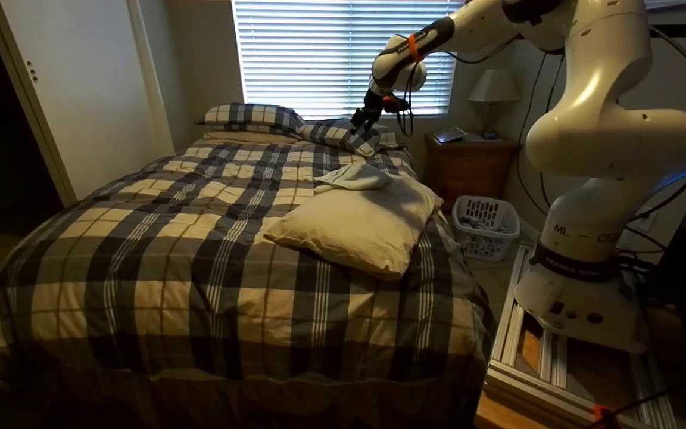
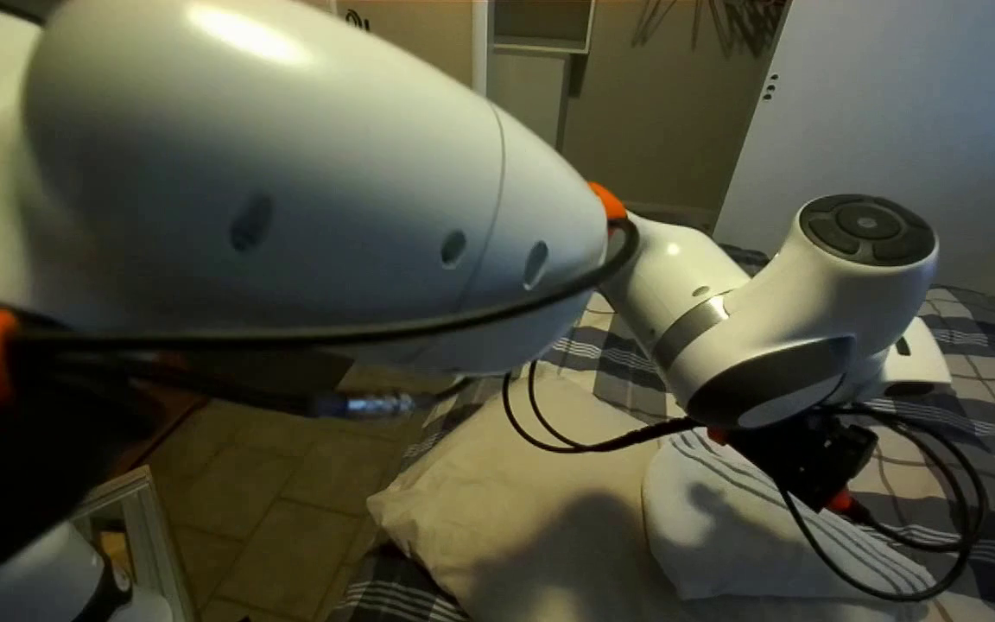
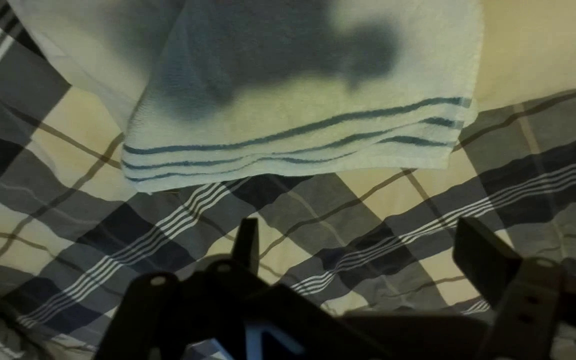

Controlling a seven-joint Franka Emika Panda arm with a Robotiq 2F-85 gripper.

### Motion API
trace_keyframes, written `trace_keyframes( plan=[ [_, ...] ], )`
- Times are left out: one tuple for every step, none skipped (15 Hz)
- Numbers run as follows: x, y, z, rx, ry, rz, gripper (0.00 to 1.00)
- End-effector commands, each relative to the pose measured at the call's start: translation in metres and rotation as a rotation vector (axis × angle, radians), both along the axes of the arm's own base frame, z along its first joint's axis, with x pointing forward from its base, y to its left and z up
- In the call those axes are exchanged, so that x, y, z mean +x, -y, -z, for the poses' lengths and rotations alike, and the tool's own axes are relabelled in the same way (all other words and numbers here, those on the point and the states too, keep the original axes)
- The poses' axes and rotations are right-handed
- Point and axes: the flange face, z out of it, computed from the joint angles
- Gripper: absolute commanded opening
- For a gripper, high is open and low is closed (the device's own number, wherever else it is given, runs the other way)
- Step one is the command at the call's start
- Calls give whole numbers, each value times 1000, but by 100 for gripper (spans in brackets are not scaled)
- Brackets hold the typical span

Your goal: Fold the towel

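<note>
Spread wide, the hand (image 3: 355, 242) hangs in the air at the end of the white arm (image 1: 587, 83), above the checked bed surface (image 3: 313, 222) and apart from the towel (image 3: 293, 115). In the wrist view its two dark fingers (image 3: 483, 257) stand well apart, with the surface showing between them. The towel, pale with three blue stripes near one end, lies draped over a big cream pillow (image 1: 355, 232); in the wrist view the striped end reaches past the pillow's edge, over the surface. How many layers it has, I cannot tell. A soft shadow (image 3: 278, 45) falls across it. In an exterior view a black cable (image 2: 653, 432) hangs in loops by the hand. Two checked pillows (image 1: 253, 117) lie at the far end of the surface, below the window blinds (image 1: 343, 53). Beside the surface stands a white basket (image 1: 486, 234) with cloths (image 1: 489, 225) in it, near a wooden nightstand (image 1: 471, 170) that bears a lamp (image 1: 493, 88) and a flat object (image 1: 450, 134)
</note>
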Motion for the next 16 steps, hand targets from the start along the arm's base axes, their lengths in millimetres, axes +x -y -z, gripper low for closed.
trace_keyframes(
  plan=[
    [-30,5,-35,0,12,105,100],
    [-33,7,-43,2,16,122,100],
    [-38,8,-49,5,13,137,100],
    [-41,8,-53,7,12,146,100],
    [-43,8,-56,7,16,159,100],
    [-47,7,-59,2,29,178,100],
    [-48,6,-61,5,23,183,100],
    [-51,5,-63,10,22,190,100],
    [-53,5,-64,16,20,195,100],
    [-55,5,-66,12,20,201,100],
    [-58,4,-66,8,22,203,100],
    [-59,4,-67,11,22,203,100],
    [-61,4,-68,-1,23,202,100],
    [-61,4,-68,6,23,181,100],
    [-50,10,-64,1,16,201,100],
    [-52,9,-64,0,17,194,100]
  ],
)
